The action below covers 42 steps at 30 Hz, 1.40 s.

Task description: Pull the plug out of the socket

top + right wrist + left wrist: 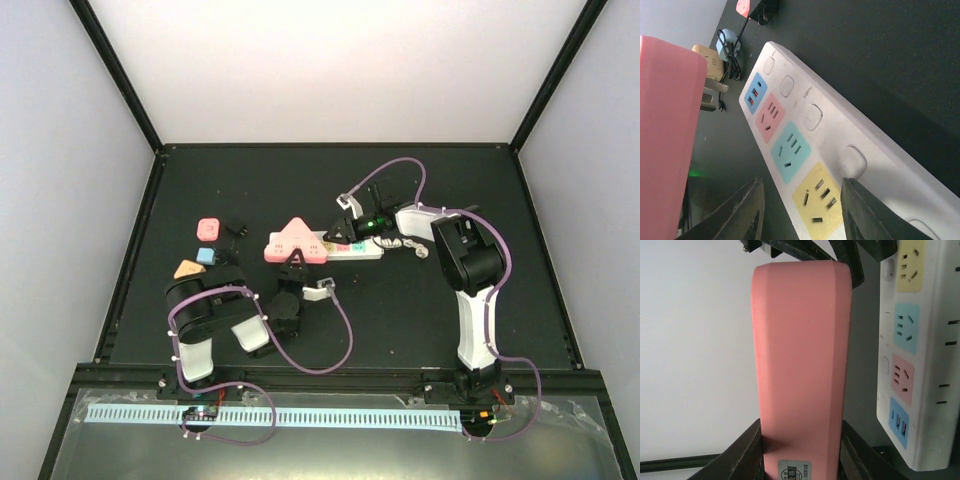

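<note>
The left tool (297,263) pinches the pink plug (800,365) by its two flat sides, its dark fingers (746,456) pressed against the plug body at the bottom of the left wrist view. In that view and in the right wrist view a dark gap lies between the plug and the white power strip (350,250), so the plug is clear of the outlets. From above it hangs over the strip's left end. The strip lies flat near the middle of the black bench (420,320), running left to right, with its white cord (408,244) bunched at the right end. The outlet faces seen from the wrists all stand empty: blue, pink, blue, yellow. The right tool (363,222) is over the strip's right part with its fingers (867,210) spread; the yellow outlet sits between them, one finger over the strip's white top and the other beside its edge. Whether they touch the strip cannot be told. Left of the strip, well apart from it, lie a pink adapter (209,228), a blue adapter (206,256) and a tan adapter (188,269).
</note>
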### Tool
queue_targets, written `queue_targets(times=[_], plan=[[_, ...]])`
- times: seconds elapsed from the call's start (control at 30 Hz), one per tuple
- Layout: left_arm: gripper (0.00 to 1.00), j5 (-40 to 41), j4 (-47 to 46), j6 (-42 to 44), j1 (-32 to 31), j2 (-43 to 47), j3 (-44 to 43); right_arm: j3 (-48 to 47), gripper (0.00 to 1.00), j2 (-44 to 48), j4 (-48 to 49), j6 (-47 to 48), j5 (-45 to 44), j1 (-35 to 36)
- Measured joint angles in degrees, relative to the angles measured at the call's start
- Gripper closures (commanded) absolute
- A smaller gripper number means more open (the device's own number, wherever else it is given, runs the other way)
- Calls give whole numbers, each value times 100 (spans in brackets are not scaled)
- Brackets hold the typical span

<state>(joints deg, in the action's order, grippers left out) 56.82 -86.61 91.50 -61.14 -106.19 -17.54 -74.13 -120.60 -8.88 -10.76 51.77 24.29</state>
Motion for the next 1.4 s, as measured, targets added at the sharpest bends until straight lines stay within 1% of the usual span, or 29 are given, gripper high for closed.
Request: queue_targets(times=[0.27,0.37,0.43,0.53,0.57,0.6,0.67,0.77,0.9,0.93,0.97,1.07,1.17,1.27,1.4], plan=[[98,48,-46,127,52,186,-7,0,53,0,0,2,-2,0],[98,44,28,175,153,505,-44,0,51,2,0,13,2,0],[99,48,420,57,245,876,-151,2,50,24,-4,24,-9,2],[98,50,1773,-562,391,1753,-494,15,49,68,-20,39,-55,11],[99,33,2664,-992,442,2162,-772,37,49,94,-33,42,-74,9],[99,-7,3021,-1215,509,2326,-896,52,49,114,-48,44,-94,9],[99,-103,4330,-1939,645,2785,-1344,70,49,151,-81,46,-149,7],[98,-289,5735,-2719,796,3215,-1801,72,49,173,-118,63,-190,9],[98,-557,7473,-3536,1003,3650,-2177,74,46,201,-160,92,-216,9],[98,-728,8054,-3790,1097,3733,-2330,76,46,216,-173,114,-223,9],[98,-857,8432,-3958,1178,3799,-2446,76,46,229,-186,129,-227,9],[98,-1305,9440,-4398,1532,4004,-2754,114,44,293,-232,166,-308,9],[98,-1753,10155,-4673,1987,4234,-2922,144,43,372,-328,197,-391,7],[99,-2131,10633,-4804,2428,4369,-2992,179,43,479,-446,264,-498,7],[98,-2479,10913,-4826,2986,4358,-3047,245,42,748,-527,350,-610,4]])
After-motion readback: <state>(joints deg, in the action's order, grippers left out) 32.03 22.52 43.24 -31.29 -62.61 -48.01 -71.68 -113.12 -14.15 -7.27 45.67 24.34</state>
